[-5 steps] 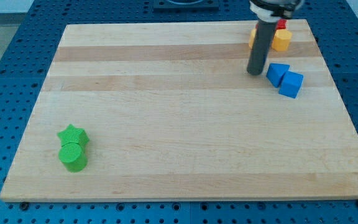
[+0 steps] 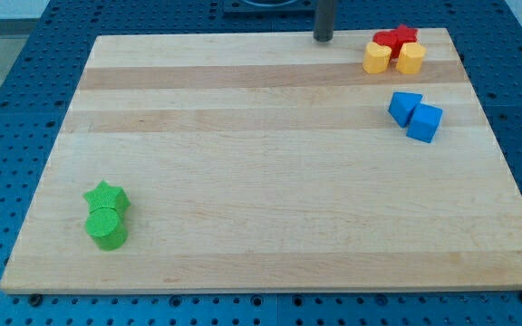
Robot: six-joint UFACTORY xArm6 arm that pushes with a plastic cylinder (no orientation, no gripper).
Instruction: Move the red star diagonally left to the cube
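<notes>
The red star (image 2: pixel 404 35) lies at the board's top right, touching another red block (image 2: pixel 385 40) on its left. Two yellow blocks (image 2: pixel 377 58) (image 2: pixel 410 59) sit just below them. A blue cube (image 2: pixel 424 122) lies lower right, touching a blue wedge-like block (image 2: pixel 403 107). My tip (image 2: pixel 323 39) is at the board's top edge, left of the red and yellow cluster and apart from it.
A green star (image 2: pixel 106 196) and a green cylinder (image 2: pixel 107 227) touch each other at the view's bottom left. The wooden board (image 2: pixel 261 181) lies on a blue perforated table (image 2: pixel 25 54).
My tip has moved up and left, from beside the blue blocks to the board's top edge. The red blocks, hidden behind the rod before, now show. No block has moved.
</notes>
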